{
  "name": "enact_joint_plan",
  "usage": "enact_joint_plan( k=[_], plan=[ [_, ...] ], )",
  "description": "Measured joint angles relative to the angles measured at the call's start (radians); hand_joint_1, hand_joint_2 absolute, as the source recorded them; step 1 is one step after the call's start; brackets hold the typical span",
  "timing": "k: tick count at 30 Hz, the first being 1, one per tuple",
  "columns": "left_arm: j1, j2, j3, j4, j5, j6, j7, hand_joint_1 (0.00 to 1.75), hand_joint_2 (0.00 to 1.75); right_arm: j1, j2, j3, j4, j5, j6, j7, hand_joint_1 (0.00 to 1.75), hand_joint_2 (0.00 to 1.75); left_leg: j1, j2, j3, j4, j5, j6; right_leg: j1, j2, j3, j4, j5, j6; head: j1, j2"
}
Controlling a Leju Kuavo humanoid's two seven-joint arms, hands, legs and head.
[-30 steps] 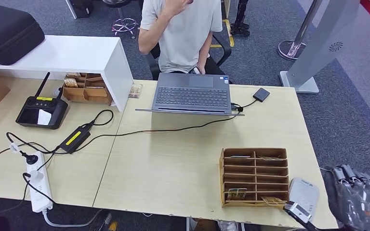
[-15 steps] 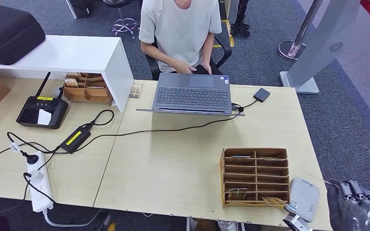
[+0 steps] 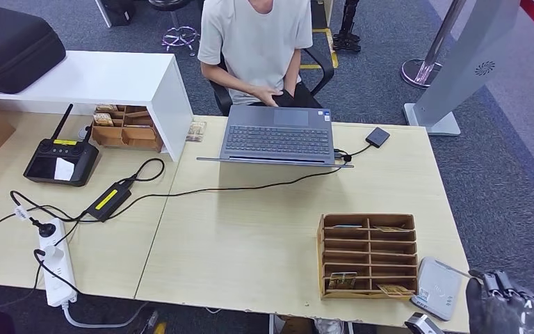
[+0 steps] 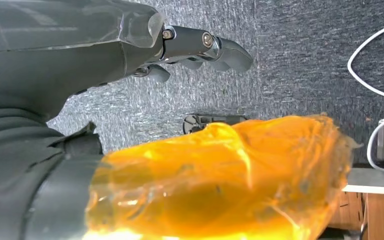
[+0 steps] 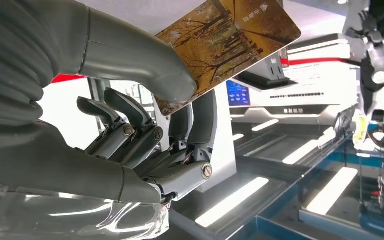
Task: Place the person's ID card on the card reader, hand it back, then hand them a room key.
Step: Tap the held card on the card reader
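Black case (image 3: 10, 45): at 10 o'clock, lying on a white shelf (image 3: 111, 80) that stands on the counter (image 3: 250, 229).
Remote controller (image 3: 61, 158): black, with an upright aerial, on the counter just at 6 o'clock of the shelf.
Power strip (image 3: 52, 261): white, at 8 o'clock near the front edge of the counter, with black cables running from it to a black power brick (image 3: 108, 200).
Left robot hand (image 4: 200, 47): seen from its wrist, over grey carpet, dark fingers stretched out and apart with nothing between them; orange film lies across the front of that view.
Laptop (image 3: 278, 136): grey, open and lying flat at 12 o'clock on the counter, its keyboard toward the person.
Person (image 3: 257, 45): in a light T-shirt, seated behind the laptop at 12 o'clock, hands low at the far edge of the counter.
Card rack (image 3: 368, 256): wooden, with many slots, at 4 o'clock on the counter; a few cards sit in its slots.
Card reader (image 3: 437, 289): light grey pad just at 3 o'clock of the card rack, near the counter's front corner.
Right robot hand (image 5: 145, 125): at 5 o'clock, off the counter's corner beside the card reader; its thumb and fingers pinch a card.
Card (image 5: 227, 47): brown, printed with trees, pinched by one end in the right robot hand and raised in the air; whether it is the ID card or a room key I cannot tell.
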Motion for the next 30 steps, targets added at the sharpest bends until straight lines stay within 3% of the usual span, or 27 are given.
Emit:
enact_joint_plan(
  k=[11,30],
  plan=[
    [0.000,0.000,0.000,0.000,-0.009,-0.008,0.002,0.00,0.00,-0.034,0.032,-0.060,0.131,0.039,0.000,-0.007,1.75,1.75,0.000,0.000,0.000,0.000,0.000,0.000,0.000,0.000,0.000,0.000,0.000,0.000,0.000,0.000],
    [-0.001,0.000,0.000,0.000,-0.022,-0.014,0.008,0.00,0.00,-0.050,0.046,-0.065,0.247,0.062,0.000,0.041,1.75,1.75,0.000,0.000,0.000,0.000,0.000,0.000,0.000,0.000,0.000,0.000,0.000,0.000,0.000,0.000]
  ],
)
